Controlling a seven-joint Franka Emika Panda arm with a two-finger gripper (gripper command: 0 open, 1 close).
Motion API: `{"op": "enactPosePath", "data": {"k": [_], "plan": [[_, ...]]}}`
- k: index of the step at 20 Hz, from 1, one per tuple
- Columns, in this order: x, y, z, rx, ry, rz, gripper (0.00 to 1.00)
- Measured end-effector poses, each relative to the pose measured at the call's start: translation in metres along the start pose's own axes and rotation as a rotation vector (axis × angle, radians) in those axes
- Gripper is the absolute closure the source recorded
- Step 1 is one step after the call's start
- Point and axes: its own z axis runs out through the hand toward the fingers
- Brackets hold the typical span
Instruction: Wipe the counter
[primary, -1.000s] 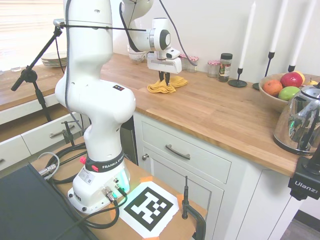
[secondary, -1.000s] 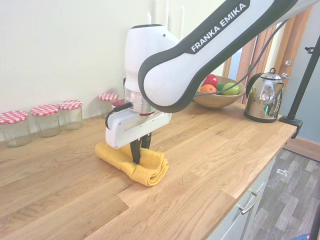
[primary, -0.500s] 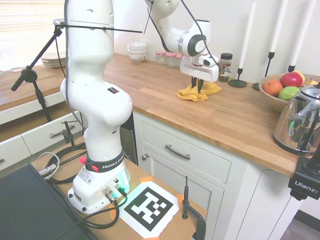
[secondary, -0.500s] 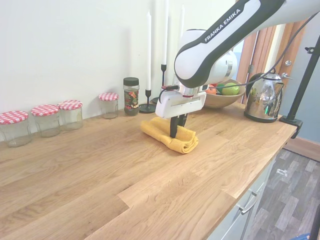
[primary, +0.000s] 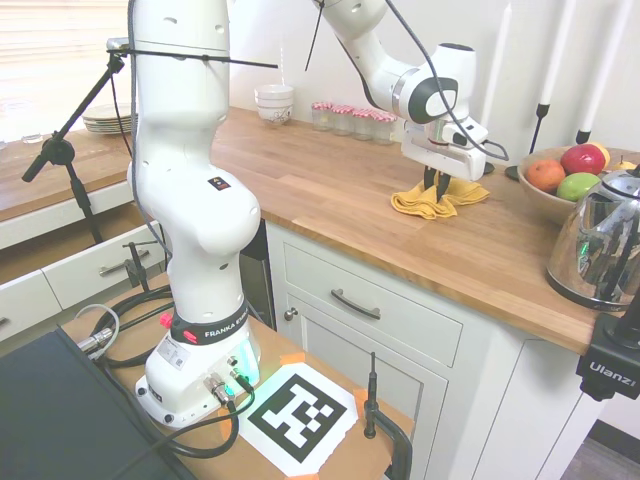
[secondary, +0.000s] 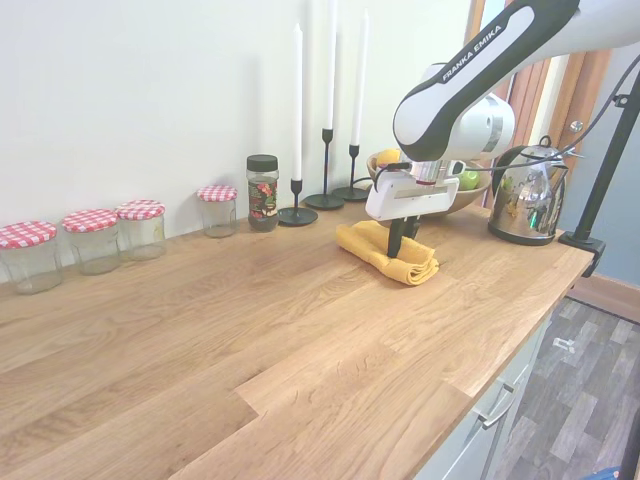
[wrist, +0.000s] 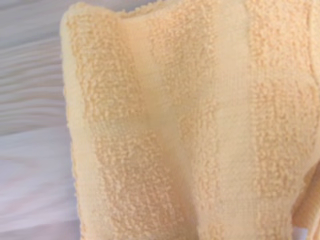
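The counter (primary: 330, 190) (secondary: 250, 330) is a long brown butcher-block top on white cabinets. On it lies a folded yellow cloth (primary: 420, 202) (secondary: 375, 252), close to the fruit bowl end. My gripper (primary: 436, 186) (secondary: 398, 243) stands upright over the cloth, shut on it, with the cloth pressed against the wood. The wrist view is filled by the yellow terry cloth (wrist: 190, 125), with a strip of the counter (wrist: 30, 125) beside it.
A fruit bowl (primary: 548, 192) (secondary: 432, 200) and a steel kettle (primary: 600, 245) (secondary: 526, 192) stand just past the cloth. Black candlesticks (secondary: 296, 215), a spice jar (secondary: 262, 192) and several checked-lid jars (secondary: 90, 240) line the wall. Stacked bowls (primary: 273, 102) sit at the far end.
The gripper has dragged the yellow cloth along the counter, from near the checked-lid jars to beside the fruit bowl. It has stayed shut on the cloth throughout.
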Motion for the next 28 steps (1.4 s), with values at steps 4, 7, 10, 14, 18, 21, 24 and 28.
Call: {"op": "enactPosePath", "data": {"k": [4, 7, 10, 14, 18, 21, 24, 28], "plan": [[0.016, 0.021, -0.002, -0.003, 0.01, 0.03, 0.0], [0.018, 0.026, -0.002, -0.002, 0.01, 0.042, 0.0], [0.018, 0.028, -0.003, -0.001, 0.013, 0.044, 0.0], [0.016, 0.032, -0.003, 0.005, 0.022, 0.049, 0.0], [0.011, 0.043, -0.004, 0.018, 0.033, 0.064, 0.0], [0.003, 0.054, -0.006, 0.026, 0.025, 0.081, 0.0], [-0.008, 0.067, -0.009, 0.037, 0.023, 0.092, 0.0], [-0.021, 0.084, -0.016, 0.052, 0.026, 0.108, 0.0]]}}
